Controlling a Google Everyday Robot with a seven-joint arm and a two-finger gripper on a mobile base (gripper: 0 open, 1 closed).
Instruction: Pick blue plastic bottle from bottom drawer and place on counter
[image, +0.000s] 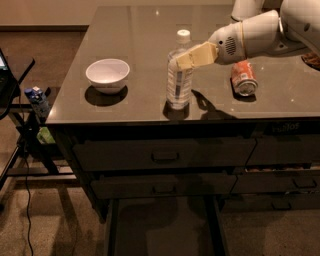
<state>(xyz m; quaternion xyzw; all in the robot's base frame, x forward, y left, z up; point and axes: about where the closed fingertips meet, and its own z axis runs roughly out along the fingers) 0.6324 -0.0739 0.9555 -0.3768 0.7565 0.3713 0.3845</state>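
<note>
We found the blue plastic bottle (178, 87) standing upright on the counter (135, 35), near its front edge, white cap on top. The gripper (183, 60) was at the bottle's shoulder, just under the cap, reaching in from the right. Its tan fingers were open at the bottle, one of them lying across the front of the clear plastic. The white arm (255, 35) ran back toward the upper right corner.

A white bowl (107, 75) sat to the left of the bottle, well apart from it. An orange soda can (244, 78) lay on its side to the right, below the arm.

Beneath the counter we saw two dark drawer fronts (165, 154) shut, and the bottom drawer (162, 230) pulled open, showing its flat floor.
</note>
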